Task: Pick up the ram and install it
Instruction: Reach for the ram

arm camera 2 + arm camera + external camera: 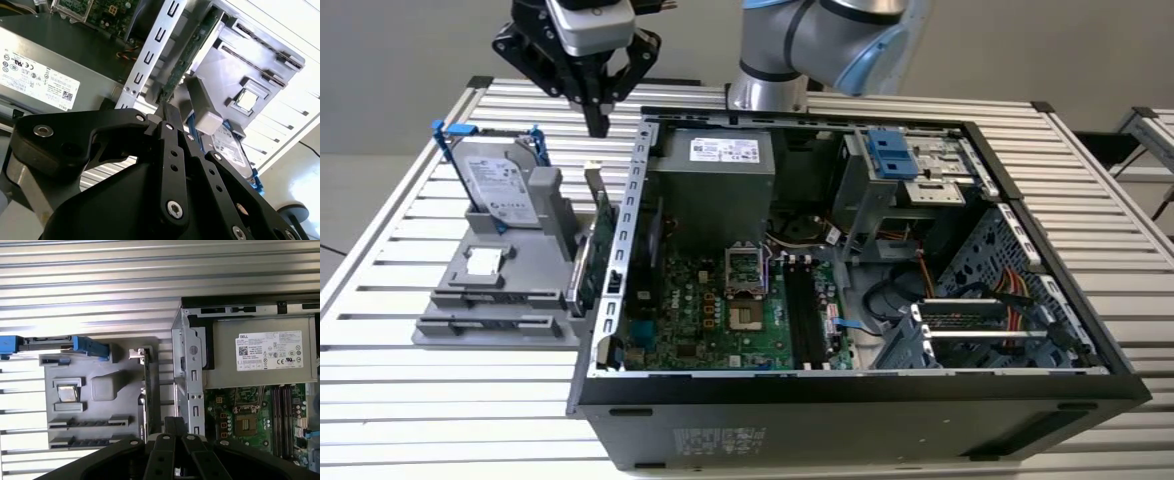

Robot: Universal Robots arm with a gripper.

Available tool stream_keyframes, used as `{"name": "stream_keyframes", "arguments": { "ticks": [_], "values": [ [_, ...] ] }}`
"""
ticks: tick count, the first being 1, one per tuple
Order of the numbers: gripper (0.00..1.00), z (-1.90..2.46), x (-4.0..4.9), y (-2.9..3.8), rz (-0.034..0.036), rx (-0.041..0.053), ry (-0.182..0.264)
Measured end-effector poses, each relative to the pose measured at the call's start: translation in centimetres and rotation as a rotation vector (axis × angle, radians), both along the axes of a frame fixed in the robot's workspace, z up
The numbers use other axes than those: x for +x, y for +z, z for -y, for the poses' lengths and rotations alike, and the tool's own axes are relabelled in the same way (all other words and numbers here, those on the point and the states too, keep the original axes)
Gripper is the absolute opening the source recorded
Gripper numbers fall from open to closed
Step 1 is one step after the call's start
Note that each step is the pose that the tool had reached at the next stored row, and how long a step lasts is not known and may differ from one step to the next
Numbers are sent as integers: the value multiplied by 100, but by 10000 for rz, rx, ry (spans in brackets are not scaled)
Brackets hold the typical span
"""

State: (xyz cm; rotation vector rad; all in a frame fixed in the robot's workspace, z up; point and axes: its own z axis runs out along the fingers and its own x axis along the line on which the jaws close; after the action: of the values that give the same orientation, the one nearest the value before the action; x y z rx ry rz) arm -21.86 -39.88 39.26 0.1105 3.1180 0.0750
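The pincer [598,122] hangs over the back of the grey holder [467,300], its fingers pressed together on nothing, just above the upright green card [591,255] beside the open computer case [854,390]. The ram [90,422] appears to sit edge-up in a holder slot, near the desk [400,400] edge on the exterior view's left.

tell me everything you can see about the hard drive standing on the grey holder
The hard drive is a silver, metal-looking slab with a pale printed label on its broad face, set in a blue frame that shows along its top and side edges. It stands upright on edge in the rear part of the grey holder, on the slatted table, to the exterior view's left of the open computer case. Only the holder touches it. The hand hangs higher up, apart from it.
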Motion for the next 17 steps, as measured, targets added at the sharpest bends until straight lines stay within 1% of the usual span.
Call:
{"name": "stream_keyframes", "arguments": {
  "ticks": [17],
  "values": [
    [0, 0, -176, 0, 0, 0, 0]
  ]
}}
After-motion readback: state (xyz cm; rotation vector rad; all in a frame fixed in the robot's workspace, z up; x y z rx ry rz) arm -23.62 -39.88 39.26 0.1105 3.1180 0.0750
